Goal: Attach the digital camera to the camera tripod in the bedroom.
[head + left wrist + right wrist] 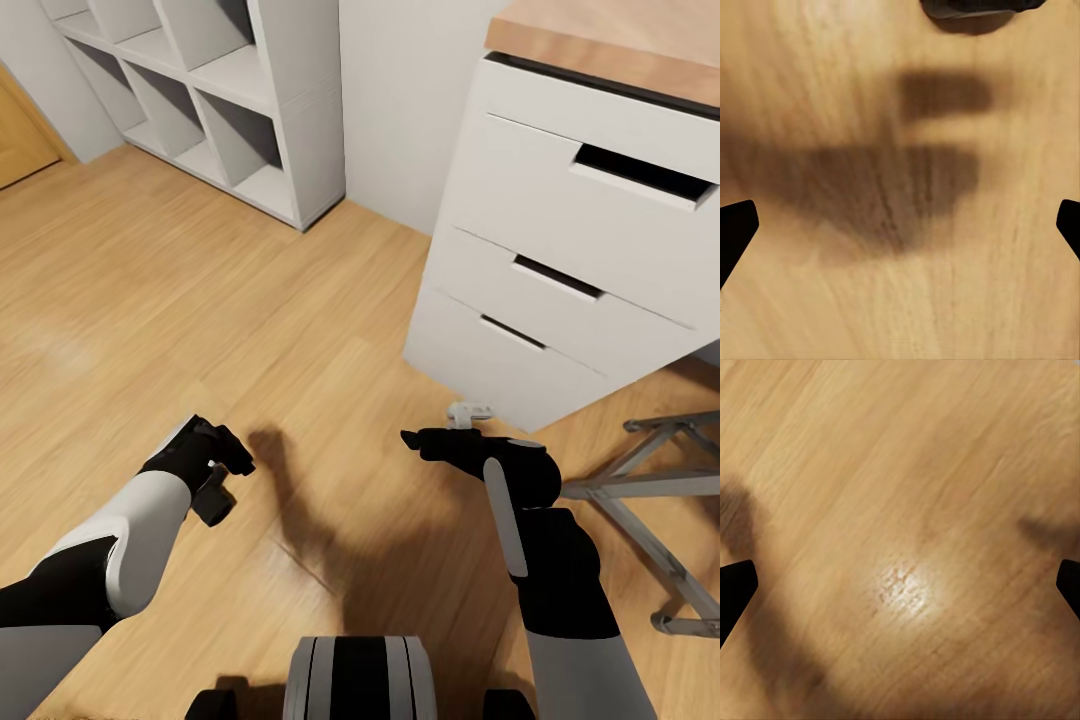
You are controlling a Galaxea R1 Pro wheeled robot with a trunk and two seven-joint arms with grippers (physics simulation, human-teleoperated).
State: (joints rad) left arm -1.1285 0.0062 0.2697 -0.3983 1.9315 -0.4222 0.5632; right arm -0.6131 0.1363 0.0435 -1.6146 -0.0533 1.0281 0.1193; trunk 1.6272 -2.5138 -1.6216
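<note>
Beside the white desk (560, 250), on the wood floor (200, 330), both grippers hover empty: left gripper (900, 225) spread wide, right gripper (900, 585) spread wide too. Grey metal legs (640, 490) stand just past the right gripper, under the desk; unclear whether tripod or stool.

Light honey-coloured wood plank floor (200, 300) with fine grain lines and soft brown shadows. White cube shelves (230, 90) against a pale grey wall (400, 100). White drawer unit (560, 260) with dark slots under a warm wood counter (620, 40). Black left claw (222, 470) on a white and black arm; black right claw (425, 440). Grey metal stool legs (650, 490).
</note>
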